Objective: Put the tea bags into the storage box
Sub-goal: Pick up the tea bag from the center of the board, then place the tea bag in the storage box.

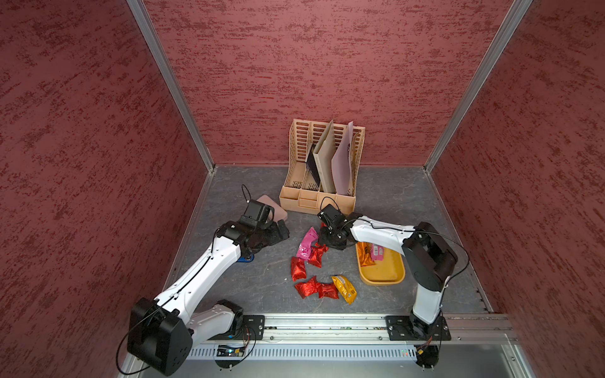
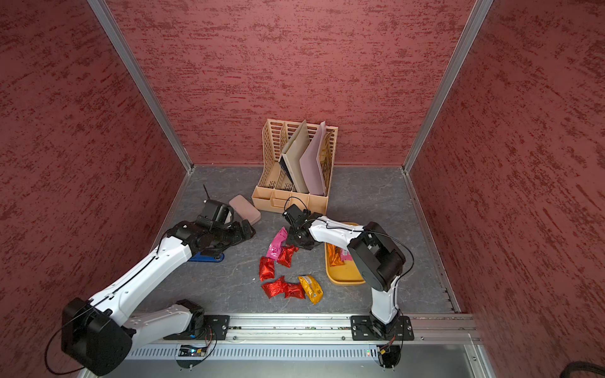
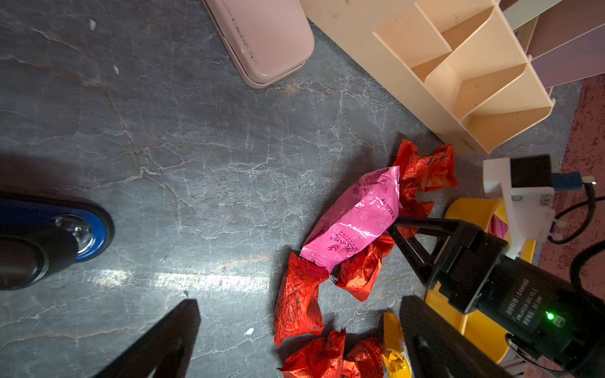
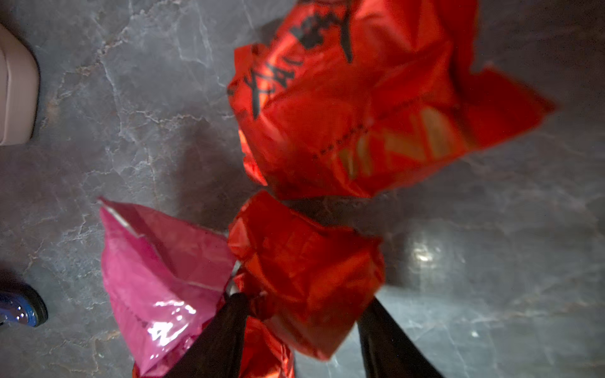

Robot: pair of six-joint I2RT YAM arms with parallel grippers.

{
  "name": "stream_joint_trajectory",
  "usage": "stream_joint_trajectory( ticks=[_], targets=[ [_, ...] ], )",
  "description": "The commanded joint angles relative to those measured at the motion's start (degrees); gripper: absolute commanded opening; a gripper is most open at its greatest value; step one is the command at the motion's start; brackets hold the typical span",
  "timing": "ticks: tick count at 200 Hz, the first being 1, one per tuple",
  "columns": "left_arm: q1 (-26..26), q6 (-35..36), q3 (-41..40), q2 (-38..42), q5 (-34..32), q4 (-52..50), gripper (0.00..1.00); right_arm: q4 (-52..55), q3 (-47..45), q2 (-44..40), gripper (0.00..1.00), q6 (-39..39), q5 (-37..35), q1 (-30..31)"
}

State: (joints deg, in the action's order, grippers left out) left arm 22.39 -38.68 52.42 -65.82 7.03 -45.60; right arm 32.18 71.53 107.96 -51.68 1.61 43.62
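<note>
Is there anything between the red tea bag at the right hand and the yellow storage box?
Nothing visible. The right hand straddles the red tea bag, and the storage box lies close beside it; the right arm hides part of that way.

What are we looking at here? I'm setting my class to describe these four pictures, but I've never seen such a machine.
Two white-and-black robot arms work over a grey marbled table. Two pictures look down from overhead; two come from cameras on the wrists. Crinkly red, pink and gold foil sachets lie loose; more lie in the shallow yellow plastic tray. The left tool is open and empty. The right tool straddles one red sachet; whether it grips is unclear.
</note>
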Motion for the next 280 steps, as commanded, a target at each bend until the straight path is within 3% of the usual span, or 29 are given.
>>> stream_joint_trajectory(
  ticks=[1,31,77,150,217,252,280],
  targets=[
    [-0.4,0.9,0.7,-0.2,0.6,-0.2,1.00,-0.1,2.3,1.1,0.63,-0.4,-3.1,0.0],
    [-0.4,0.0,0.3,0.0,0.8,0.0,1.00,0.1,3.5,2.8,0.63,0.7,-3.4,-0.1],
    [-0.4,-1.7,-0.3,1.0,0.3,0.2,1.00,0.9,3.9,2.3,0.40,3.4,-4.4,-0.2],
    [2.0,-1.6,4.7,-2.9,-1.2,1.8,1.00,4.9,6.0,-9.0,0.26,11.8,-3.5,-0.3],
    [11.6,1.3,18.3,-18.4,-3.4,3.7,1.00,20.1,6.7,-21.1,0.24,23.6,-4.1,-6.5],
    [13.6,1.6,23.0,-24.2,-2.6,3.9,1.00,26.5,2.5,-27.3,0.24,28.5,-5.8,-11.9],
    [14.3,1.9,25.3,-26.9,-2.2,3.5,1.00,25.5,-2.7,-29.6,0.25,31.0,-1.3,-16.6]
  ],
)
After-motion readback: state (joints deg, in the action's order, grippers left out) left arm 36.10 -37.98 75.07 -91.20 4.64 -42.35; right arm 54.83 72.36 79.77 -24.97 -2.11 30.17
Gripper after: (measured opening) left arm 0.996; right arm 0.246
